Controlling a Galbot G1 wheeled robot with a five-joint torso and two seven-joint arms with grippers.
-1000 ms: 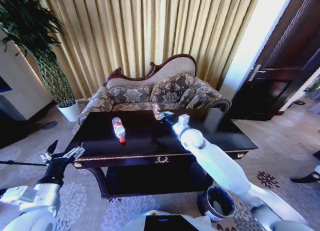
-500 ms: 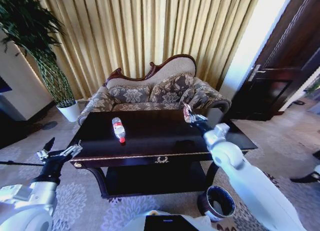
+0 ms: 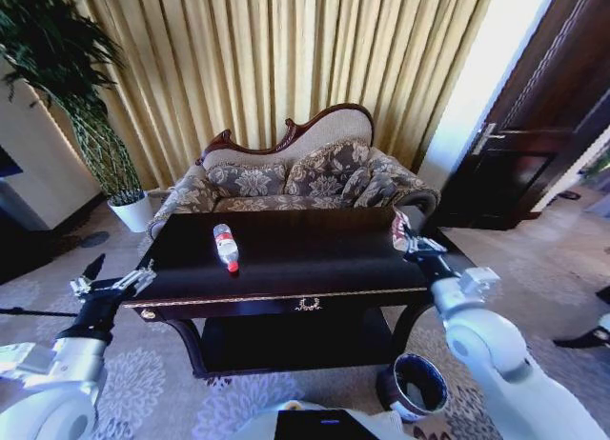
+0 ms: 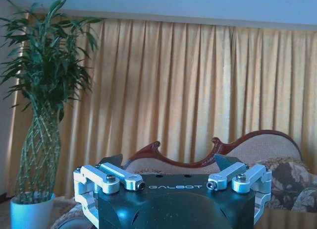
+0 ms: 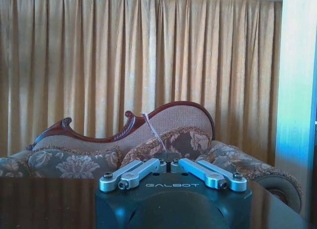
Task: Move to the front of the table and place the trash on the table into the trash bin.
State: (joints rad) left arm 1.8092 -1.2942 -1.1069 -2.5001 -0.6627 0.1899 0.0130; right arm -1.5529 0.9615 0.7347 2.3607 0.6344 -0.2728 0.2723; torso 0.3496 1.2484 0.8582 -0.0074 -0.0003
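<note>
Table (image 3: 286,259): glossy dark wood, gold emblem on the front drawer, lower shelf beneath; patterned carpet around it.
Bottle (image 3: 226,246): clear, red label and cap, lying on the table's left half.
Bin (image 3: 416,386): dark, round, on the floor by the table's right front leg.
Behind: floral sofa (image 3: 295,178), gold curtains (image 3: 286,59), potted plant (image 3: 86,116), dark door (image 3: 543,126).
Right gripper (image 3: 402,230): over the table's right end, fingers closed on a pale wrapper (image 3: 399,229).
Left gripper (image 3: 107,280): off the left corner, spread wide, empty.
Writing: "GALBOT" on both gripper bodies.
</note>
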